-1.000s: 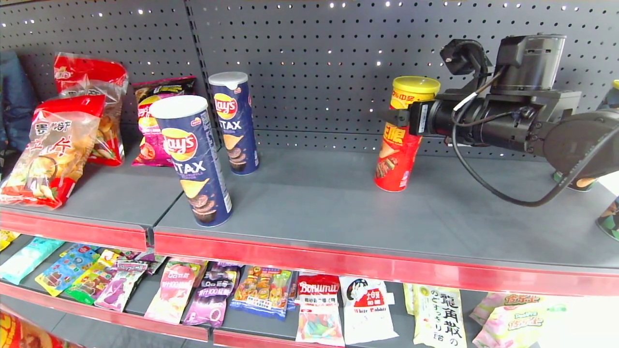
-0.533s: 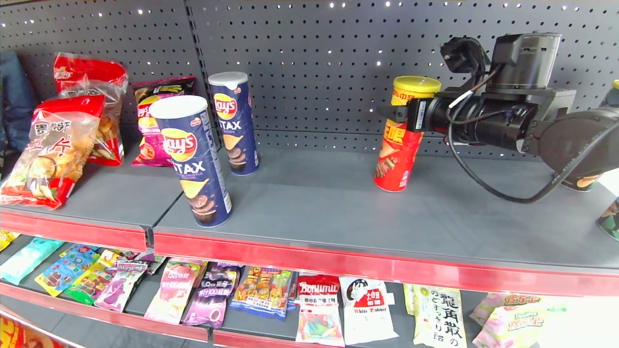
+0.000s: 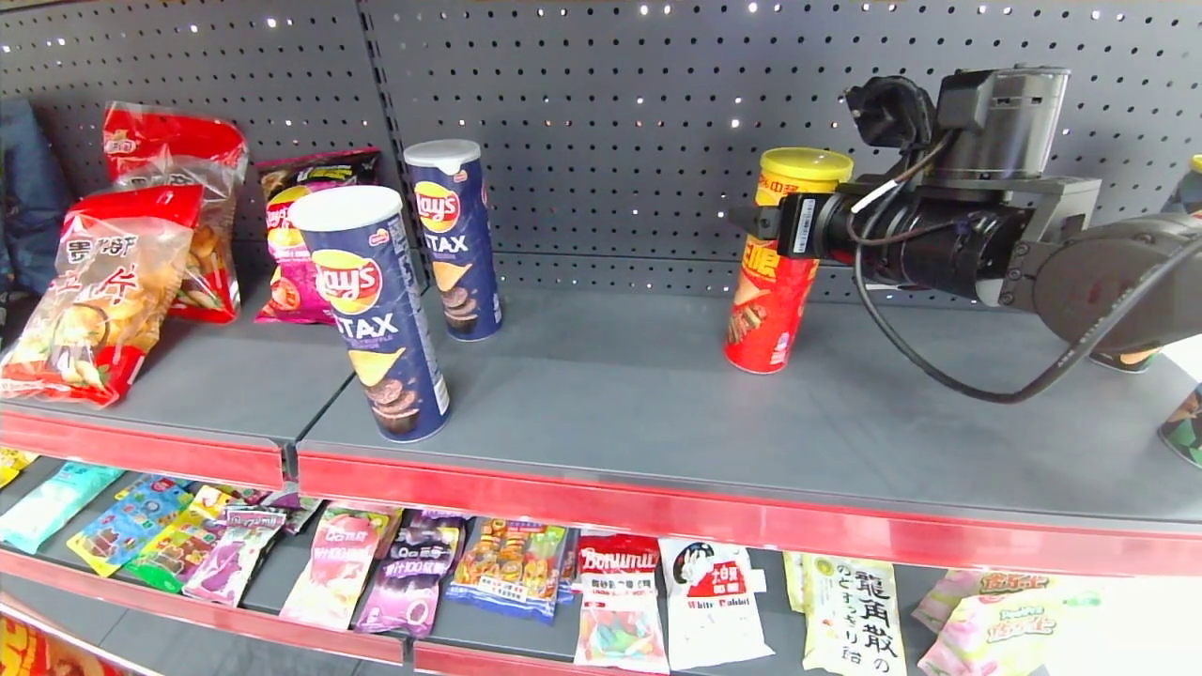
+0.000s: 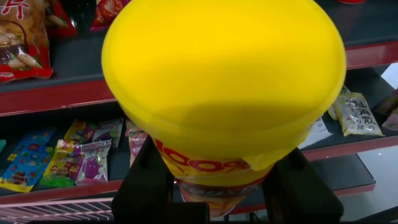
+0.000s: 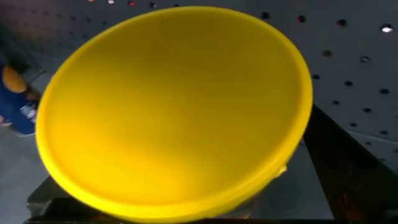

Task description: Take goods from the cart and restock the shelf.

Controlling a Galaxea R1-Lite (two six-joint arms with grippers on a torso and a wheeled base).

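A red chip can [image 3: 768,300] with a yellow lid stands on the grey upper shelf [image 3: 610,394], leaning slightly, close to the pegboard back. My right gripper [image 3: 779,223] comes in from the right and is open around the can's upper part, just under the lid [image 5: 174,106]. A second red chip can with a yellow lid [image 4: 224,74] sits in my left gripper [image 4: 217,186], whose black fingers [image 4: 146,186] press on both sides of it. That can is held out in front of the shelves.
Two tall blue chip cans [image 3: 376,310] [image 3: 455,235] stand left of centre, with snack bags [image 3: 103,282] beyond them. More cans sit at the shelf's far right [image 3: 1183,422]. Open shelf floor lies between the blue cans and the red can. Flat packets [image 3: 512,563] line the lower shelf.
My right arm has edged a little to the left along the shelf, still open around the red can. The can itself has barely shifted.
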